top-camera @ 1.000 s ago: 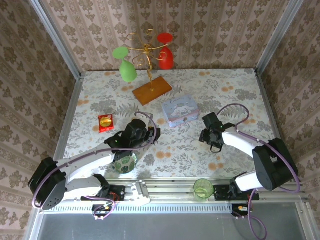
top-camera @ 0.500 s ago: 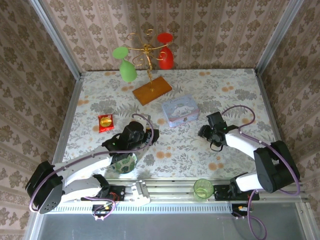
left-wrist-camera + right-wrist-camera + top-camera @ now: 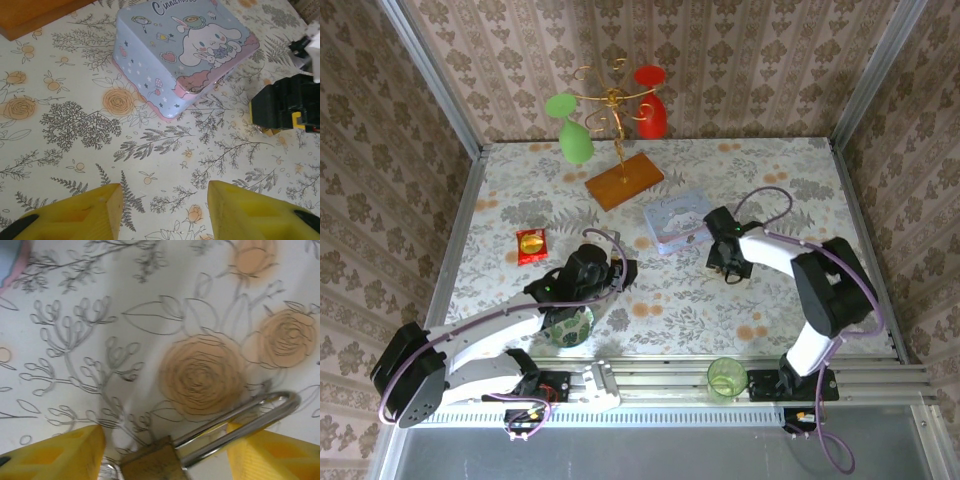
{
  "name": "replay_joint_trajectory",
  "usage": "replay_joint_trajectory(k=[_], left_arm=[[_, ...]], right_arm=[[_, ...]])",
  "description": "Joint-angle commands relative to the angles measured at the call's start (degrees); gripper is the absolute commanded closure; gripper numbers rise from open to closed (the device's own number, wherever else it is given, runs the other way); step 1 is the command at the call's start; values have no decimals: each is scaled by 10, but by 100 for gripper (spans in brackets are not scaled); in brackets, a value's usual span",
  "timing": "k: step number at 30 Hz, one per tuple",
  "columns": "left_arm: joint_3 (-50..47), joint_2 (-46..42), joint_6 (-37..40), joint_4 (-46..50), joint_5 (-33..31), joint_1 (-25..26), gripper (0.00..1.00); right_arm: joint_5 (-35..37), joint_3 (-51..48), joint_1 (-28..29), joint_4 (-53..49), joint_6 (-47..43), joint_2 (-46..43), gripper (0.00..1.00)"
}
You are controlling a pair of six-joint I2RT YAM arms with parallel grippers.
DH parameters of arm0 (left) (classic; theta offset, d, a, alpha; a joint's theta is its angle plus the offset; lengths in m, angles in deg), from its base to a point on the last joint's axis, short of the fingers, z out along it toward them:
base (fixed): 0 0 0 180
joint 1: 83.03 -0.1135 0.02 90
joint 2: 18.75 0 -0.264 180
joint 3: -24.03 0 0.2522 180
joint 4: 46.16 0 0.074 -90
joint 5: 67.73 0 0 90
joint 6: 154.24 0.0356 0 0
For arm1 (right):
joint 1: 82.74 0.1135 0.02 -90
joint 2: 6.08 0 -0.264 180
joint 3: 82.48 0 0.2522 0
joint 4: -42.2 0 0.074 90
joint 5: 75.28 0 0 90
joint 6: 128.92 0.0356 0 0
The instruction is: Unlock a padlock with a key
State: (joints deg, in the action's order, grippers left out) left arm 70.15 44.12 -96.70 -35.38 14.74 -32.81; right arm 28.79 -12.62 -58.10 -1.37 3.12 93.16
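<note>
The right tool (image 3: pixel 165 435) is spread around the brass padlock (image 3: pixel 150 463), whose curved steel shackle (image 3: pixel 235 417) perhaps touches one yellow finger. The left tool (image 3: pixel 165 192) gapes, empty, over the floral counter (image 3: pixel 75 165).

My flowered counter (image 3: pixel 760 170) and what lies on it.
Wooden stand base (image 3: pixel 624 181) near the far edge; pale blue tin (image 3: pixel 677 222) around the middle; snack packet (image 3: pixel 531 244) toward the left edge; patterned cup (image 3: pixel 570 325) by my near edge; padlock (image 3: pixel 150 460) near the tin.
</note>
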Motion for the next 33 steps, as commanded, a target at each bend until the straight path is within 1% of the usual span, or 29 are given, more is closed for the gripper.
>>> replay_joint_trajectory(k=[1,3,7,10,12,15,18,20,21,23,25,28,30,33], left_arm=[[-10,-19,-9,-4,-13,-2,51],[-10,-21,-9,-1,-12,-4,50],[-12,-20,-9,-8,-9,-5,50],[-9,-14,-6,-13,-4,-6,50],[-6,-9,-4,-15,-1,-6,50],[-4,-2,-3,-20,4,-6,50],[-4,-2,-4,-26,11,-7,49],[-7,-3,-5,-29,13,-7,49],[-9,-3,-6,-33,13,-6,49],[-11,-4,-8,-40,12,-6,49],[-12,-5,-8,-45,12,-7,49],[-11,-6,-8,-42,14,-7,49],[-12,-8,-9,-41,13,-7,49],[-16,-14,-12,-42,11,-7,49]], right_arm=[[27,42,33,-60,-26,51,38],[41,60,42,-85,-28,65,42],[45,79,54,-126,-40,75,55],[39,76,58,-151,-55,66,60],[30,53,51,-142,-53,47,60],[-14,26,40,-126,-61,15,61],[-44,40,51,-177,-91,3,60],[-33,52,59,-222,-106,4,63],[-29,48,58,-232,-114,2,65],[-33,35,52,-236,-129,3,65],[-36,30,51,-252,-140,16,65],[-13,21,63,-260,-165,20,57],[-1,16,62,-259,-171,23,56],[-14,18,72,-243,-188,30,56]])
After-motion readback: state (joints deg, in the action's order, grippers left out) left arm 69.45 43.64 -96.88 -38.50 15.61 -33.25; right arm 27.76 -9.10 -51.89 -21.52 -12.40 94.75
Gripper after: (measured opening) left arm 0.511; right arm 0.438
